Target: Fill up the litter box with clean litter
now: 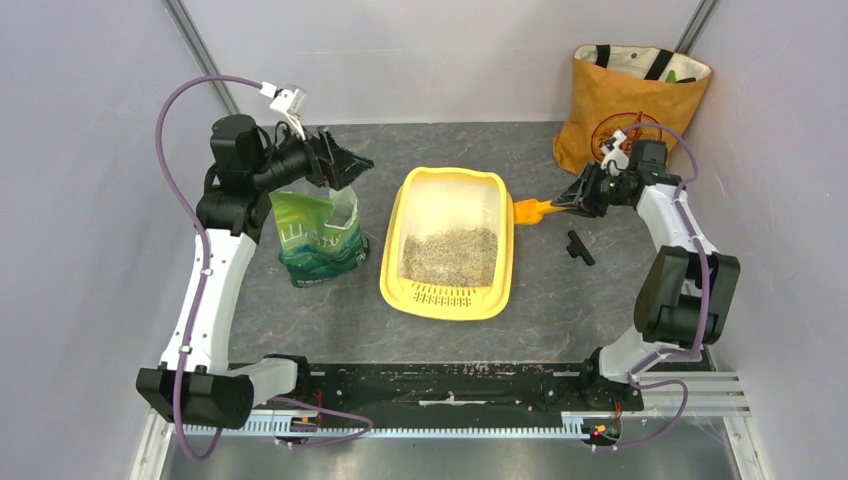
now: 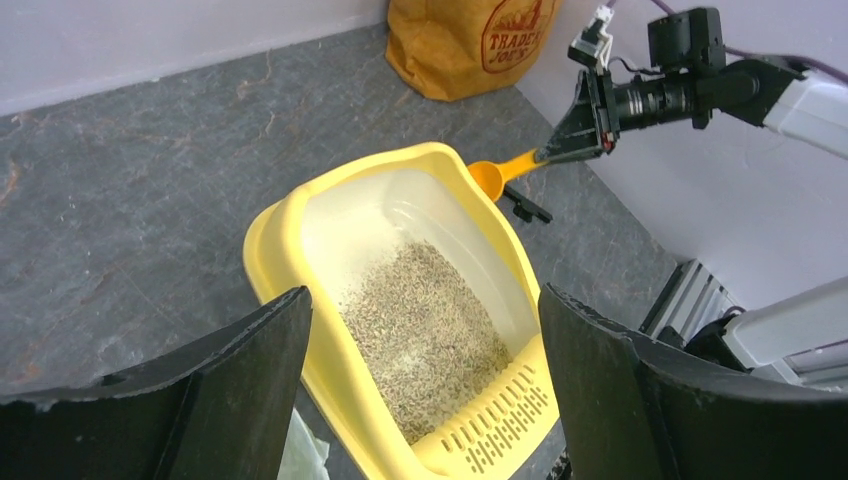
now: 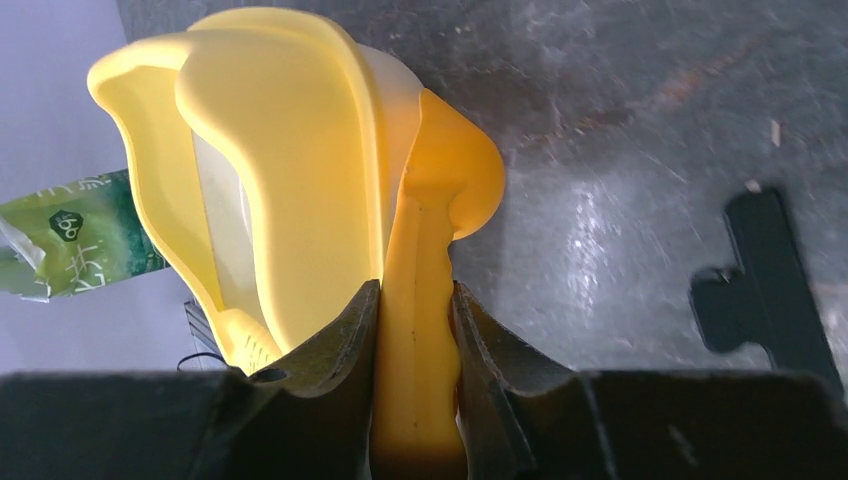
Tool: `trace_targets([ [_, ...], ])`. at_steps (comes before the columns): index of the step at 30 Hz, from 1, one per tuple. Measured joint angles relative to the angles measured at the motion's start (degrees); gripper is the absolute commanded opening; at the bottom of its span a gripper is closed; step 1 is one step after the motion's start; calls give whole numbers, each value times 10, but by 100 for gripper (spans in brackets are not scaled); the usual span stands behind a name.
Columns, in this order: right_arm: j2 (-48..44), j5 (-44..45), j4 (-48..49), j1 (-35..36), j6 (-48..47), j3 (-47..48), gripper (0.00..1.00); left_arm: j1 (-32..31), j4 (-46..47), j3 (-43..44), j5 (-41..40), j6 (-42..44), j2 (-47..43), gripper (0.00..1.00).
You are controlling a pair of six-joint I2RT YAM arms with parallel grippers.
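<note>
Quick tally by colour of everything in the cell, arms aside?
Yellow: 1, litter box
Orange: 2, scoop and tote
Green: 1, litter bag
Grey-beige: 1, litter in the box
Black: 1, small T-shaped part
Total: 6

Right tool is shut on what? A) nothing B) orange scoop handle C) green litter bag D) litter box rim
B: the right wrist view shows the right tool clamped on the handle of the orange scoop, beside the litter box; the left tool is open.
</note>
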Motion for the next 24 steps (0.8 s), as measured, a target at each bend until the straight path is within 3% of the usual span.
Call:
trace_targets([
  [7,59,-4,33,28,14,62,0,15,-106,44,-10,61,7,92],
  [12,74,22,6,0,-9,164,0,120,-223,151,21,176,34,91],
  [18,54,29,-2,-18,-15,301,0,222,-394,189,56,413,31,88],
  [24,3,-15,12,100,26,325,0,394,-580,203,132,681,71,87],
])
